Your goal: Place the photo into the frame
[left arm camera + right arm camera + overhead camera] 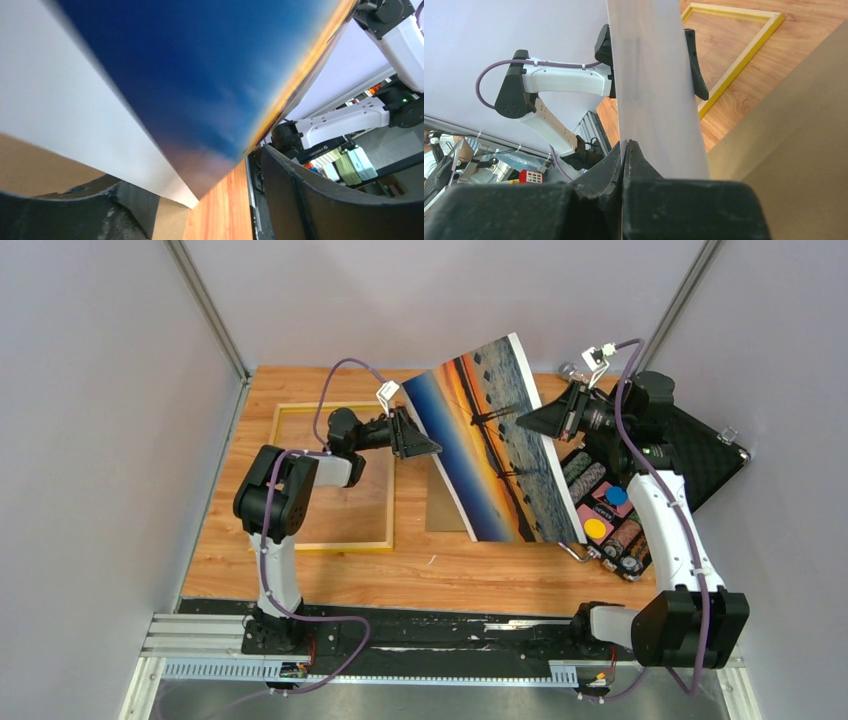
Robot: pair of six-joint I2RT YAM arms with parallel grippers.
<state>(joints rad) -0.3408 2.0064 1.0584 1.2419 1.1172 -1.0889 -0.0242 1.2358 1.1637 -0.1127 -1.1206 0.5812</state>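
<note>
Robotics lab, enclosed test cell. Plain pale wall panels (90, 390) on three sides, aluminium corner posts (205, 305). Wood-grain tabletop (330, 575). Two arms, left (275, 490) and right (670, 510), bolted by a slotted metal rail (200, 635), trailing purple cables (340, 375). Outside the cell, stacked boxes (350, 167) and cluttered gear.

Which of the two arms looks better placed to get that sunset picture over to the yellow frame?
Probably the left. The frame lies on its side of the table, and the open left gripper straddles the photo at one edge. The right gripper pinches the opposite edge, farther from the frame.
</note>
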